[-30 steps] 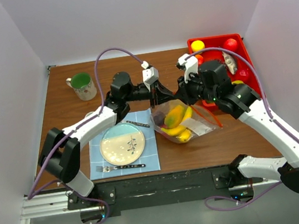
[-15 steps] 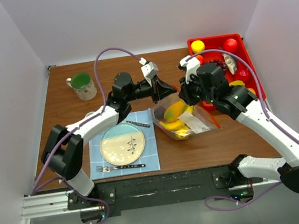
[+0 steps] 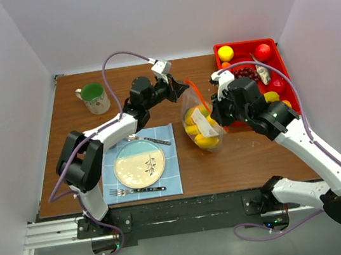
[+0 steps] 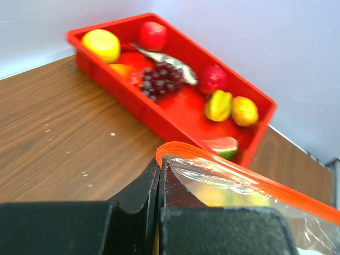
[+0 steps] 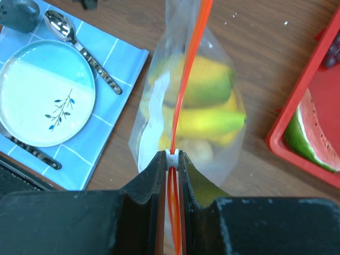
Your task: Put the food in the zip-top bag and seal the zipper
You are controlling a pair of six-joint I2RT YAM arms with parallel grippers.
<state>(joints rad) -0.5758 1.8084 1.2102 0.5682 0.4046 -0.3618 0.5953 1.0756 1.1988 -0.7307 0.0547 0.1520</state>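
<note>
The clear zip-top bag [image 3: 201,126] hangs upright between my two grippers, with yellow and green food [image 5: 204,101] inside it. Its orange-red zipper [image 3: 196,95] runs taut along the top from one gripper to the other. My left gripper [image 3: 185,89] is shut on the bag's far corner [image 4: 160,169]. My right gripper [image 5: 171,159] is shut on the white slider at the near end of the zipper [image 5: 187,79]. More food lies in the red tray [image 3: 245,44]: a yellow piece [image 3: 225,52], a red one [image 3: 263,51] and dark grapes [image 4: 162,79].
A green mug [image 3: 94,98] stands at the back left. A plate [image 3: 140,164] with a fork [image 3: 135,190] and spoon [image 3: 150,141] rests on a blue cloth [image 3: 172,178] at the front left. The red tray lies right beside the bag.
The bag still hangs between the grippers. The left gripper moved back, the right one moved slightly to the right and toward the front, and the zipper now stretches straight between them.
</note>
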